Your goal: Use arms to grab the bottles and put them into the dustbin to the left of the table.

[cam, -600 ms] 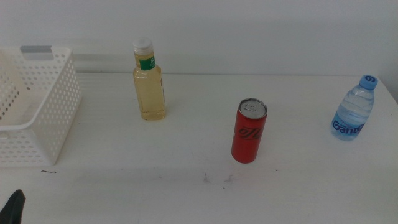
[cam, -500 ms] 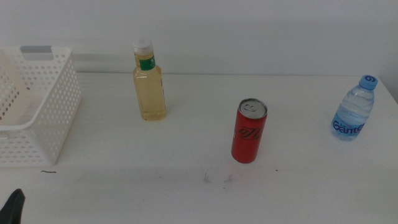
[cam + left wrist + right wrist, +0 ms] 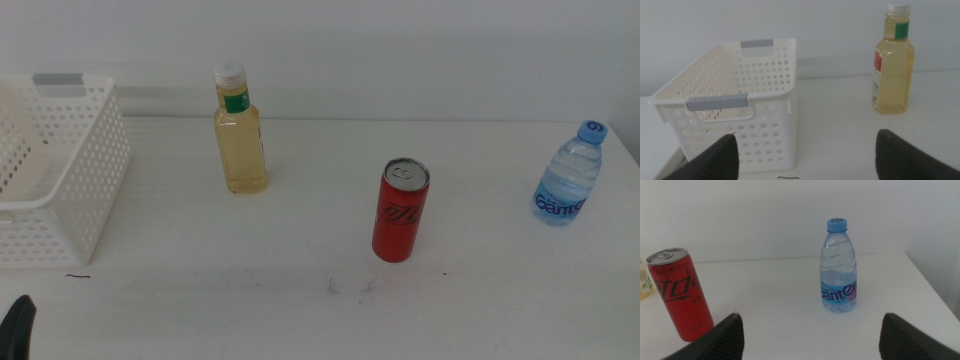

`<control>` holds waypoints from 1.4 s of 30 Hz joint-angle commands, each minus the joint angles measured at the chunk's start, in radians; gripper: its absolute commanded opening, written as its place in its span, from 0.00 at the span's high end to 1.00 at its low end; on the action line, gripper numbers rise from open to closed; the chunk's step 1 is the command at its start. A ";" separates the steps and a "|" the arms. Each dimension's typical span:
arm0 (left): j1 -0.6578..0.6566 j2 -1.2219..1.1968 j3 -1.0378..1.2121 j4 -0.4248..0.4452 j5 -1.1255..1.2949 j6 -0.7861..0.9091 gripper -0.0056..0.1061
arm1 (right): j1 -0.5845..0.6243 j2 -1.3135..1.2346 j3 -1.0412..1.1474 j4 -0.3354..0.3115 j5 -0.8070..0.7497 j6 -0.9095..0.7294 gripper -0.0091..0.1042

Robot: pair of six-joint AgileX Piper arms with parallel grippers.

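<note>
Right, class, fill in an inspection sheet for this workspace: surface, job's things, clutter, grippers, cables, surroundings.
Surface: white table, a few small dark scuffs.
Job's things: yellow-liquid bottle, red can and water bottle upright, apart; white dustbin at left.
Clutter: nothing seen.
Grippers: left gripper open, facing the dustbin; right gripper open, facing the water bottle; neither holds anything.
Cables: nothing seen.
Surroundings: plain white wall.

dustbin (image 3: 60, 180) cut off at left edge, left hand (image 3: 18, 325) mostly out of frame
</note>
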 commanded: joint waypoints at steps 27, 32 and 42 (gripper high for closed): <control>-0.659 1.616 -0.179 0.044 -1.405 -0.023 0.11 | -0.001 -0.004 0.003 -0.006 -0.010 -0.006 0.16; -0.659 1.695 -0.323 0.079 -1.405 -0.023 0.11 | -0.001 -0.004 0.003 -0.006 -0.010 -0.006 0.16; -0.659 1.788 -0.532 0.108 -1.372 -0.035 0.11 | -0.001 -0.004 0.003 -0.006 -0.010 -0.006 0.16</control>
